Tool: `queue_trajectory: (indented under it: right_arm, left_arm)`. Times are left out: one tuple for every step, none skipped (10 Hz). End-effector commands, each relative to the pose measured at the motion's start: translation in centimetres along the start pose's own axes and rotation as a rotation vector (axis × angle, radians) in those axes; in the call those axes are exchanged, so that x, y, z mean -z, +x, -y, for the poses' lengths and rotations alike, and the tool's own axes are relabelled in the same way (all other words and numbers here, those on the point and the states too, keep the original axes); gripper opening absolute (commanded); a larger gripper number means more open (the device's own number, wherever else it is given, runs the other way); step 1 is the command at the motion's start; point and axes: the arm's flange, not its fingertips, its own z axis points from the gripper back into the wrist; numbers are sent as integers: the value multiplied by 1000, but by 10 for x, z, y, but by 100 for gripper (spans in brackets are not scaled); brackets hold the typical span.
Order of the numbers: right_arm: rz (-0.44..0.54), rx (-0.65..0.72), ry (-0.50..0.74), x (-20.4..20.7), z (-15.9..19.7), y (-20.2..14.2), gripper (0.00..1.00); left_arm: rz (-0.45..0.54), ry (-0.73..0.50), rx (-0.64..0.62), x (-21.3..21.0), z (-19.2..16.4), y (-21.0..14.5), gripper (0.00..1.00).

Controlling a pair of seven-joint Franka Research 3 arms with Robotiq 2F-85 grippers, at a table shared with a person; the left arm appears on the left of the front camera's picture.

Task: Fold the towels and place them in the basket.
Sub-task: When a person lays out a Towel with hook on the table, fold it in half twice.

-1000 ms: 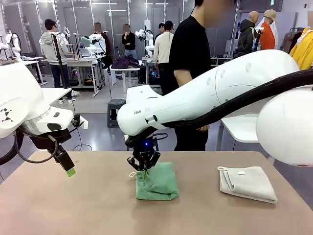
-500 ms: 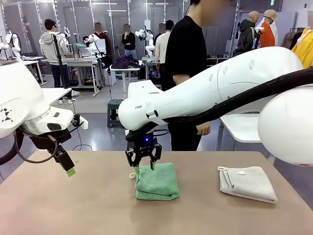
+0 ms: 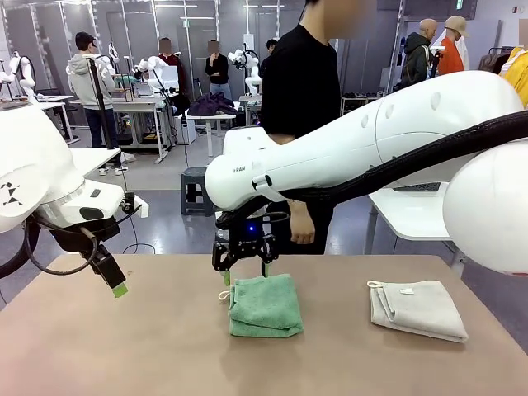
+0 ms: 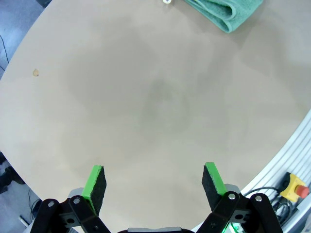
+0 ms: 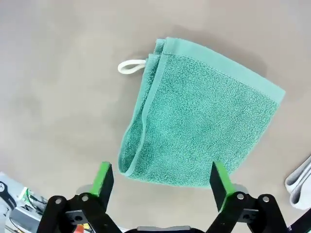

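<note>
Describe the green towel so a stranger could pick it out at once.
On the tan table, look near the middle, just below the right gripper with its open fingers. The folded green terry towel lies there with a white corner loop; the other folded towel, off to the right, is cream-white.

Green towel [image 4: 224,13] — cut off, frame top, left wrist view.

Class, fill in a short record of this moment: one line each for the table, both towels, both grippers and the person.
table: tan, straight-edged
green towel: folded, lying flat mid-table, loop at its corner
cream towel: folded, lying to the right, apart from the green one
left gripper: open, over bare table
right gripper: open, just above the green towel, holding nothing
person: standing at the far side, black top
</note>
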Motion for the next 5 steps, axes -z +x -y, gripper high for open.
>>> queue_trajectory:
  right_arm:
    - [1, -7, -12, 2, -2, 0, 100]
    - [1, -7, -12, 2, -2, 0, 100]
    - [1, -7, -12, 2, -2, 0, 100]
    - [1, -7, -12, 2, -2, 0, 100]
    - [1, -7, -12, 2, -2, 0, 100]
  left_arm:
    - [-7, 13, -8, -1, -1, 2, 100]
    - [-7, 13, -8, -1, -1, 2, 100]
    - [-7, 13, -8, -1, -1, 2, 100]
    - [-7, 13, -8, -1, -1, 2, 100]
    - [-7, 13, -8, -1, -1, 2, 100]
